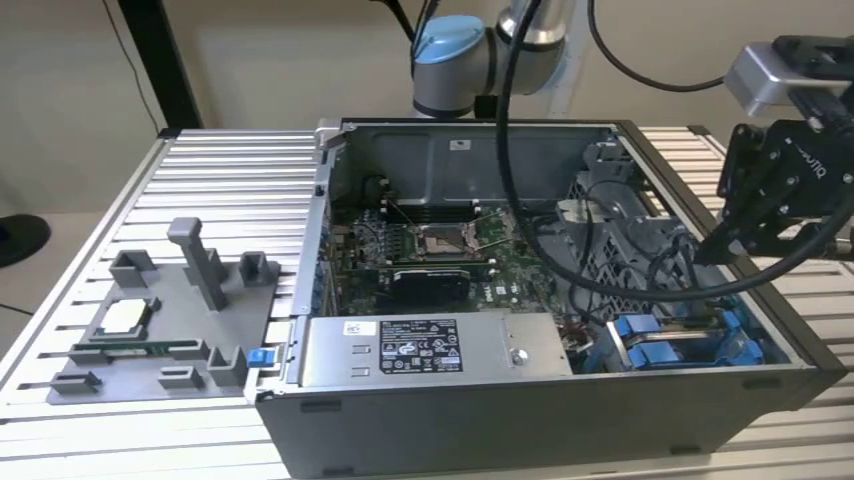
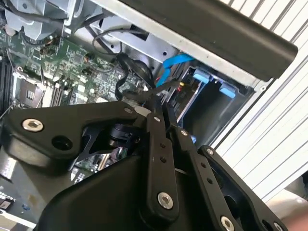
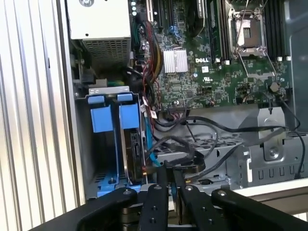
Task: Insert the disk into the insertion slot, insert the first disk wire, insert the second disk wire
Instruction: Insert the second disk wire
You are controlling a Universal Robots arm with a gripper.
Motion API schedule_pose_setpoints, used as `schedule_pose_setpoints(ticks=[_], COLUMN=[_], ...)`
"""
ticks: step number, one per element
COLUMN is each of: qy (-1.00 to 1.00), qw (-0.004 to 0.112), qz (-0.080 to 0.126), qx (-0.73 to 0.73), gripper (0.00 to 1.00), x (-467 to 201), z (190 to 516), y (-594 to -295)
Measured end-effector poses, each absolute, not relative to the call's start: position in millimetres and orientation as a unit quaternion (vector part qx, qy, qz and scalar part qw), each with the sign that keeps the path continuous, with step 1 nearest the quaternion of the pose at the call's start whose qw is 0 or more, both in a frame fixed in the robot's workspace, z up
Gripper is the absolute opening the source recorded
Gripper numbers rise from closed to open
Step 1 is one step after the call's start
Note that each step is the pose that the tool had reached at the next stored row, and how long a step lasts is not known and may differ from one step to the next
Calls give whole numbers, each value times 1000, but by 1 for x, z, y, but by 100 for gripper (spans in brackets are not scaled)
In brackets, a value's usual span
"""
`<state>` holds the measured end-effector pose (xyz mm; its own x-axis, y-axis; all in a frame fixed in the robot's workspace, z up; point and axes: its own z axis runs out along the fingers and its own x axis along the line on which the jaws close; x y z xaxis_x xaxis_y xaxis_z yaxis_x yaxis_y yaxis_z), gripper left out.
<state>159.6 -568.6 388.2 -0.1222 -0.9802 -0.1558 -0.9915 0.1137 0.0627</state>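
Observation:
In the exterior view my black gripper (image 1: 705, 252) reaches down over the open computer case's right side, above the drive cage. In both wrist views its fingers (image 3: 161, 192) stand pressed together, pinching a black disk wire (image 3: 180, 153) that loops beside the bay. The disk (image 3: 129, 118), in its blue carrier, sits edge-on inside the insertion slot (image 3: 103, 159), whose blue tabs also appear in the exterior view (image 1: 654, 340). A blue flat cable (image 2: 174, 61) runs beside the bay.
The grey power supply (image 1: 400, 350) lies along the case's front wall, with the green motherboard (image 1: 427, 260) behind it. A grey fixture plate (image 1: 147, 330) holding small parts rests on the slatted table at the exterior view's left. A thick black arm cable (image 1: 534, 200) hangs across the case.

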Motion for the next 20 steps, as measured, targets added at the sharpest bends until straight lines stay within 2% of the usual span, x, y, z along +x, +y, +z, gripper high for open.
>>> schedule_pose_setpoints(ticks=[3, 8, 20], qy=[745, 743, 731], qw=[39, 52, 52], qz=[73, 61, 61], qx=[-662, -664, -677], gripper=[0, 0, 0], x=[147, 137, 136], z=[388, 386, 383], y=[-569, -570, -581])
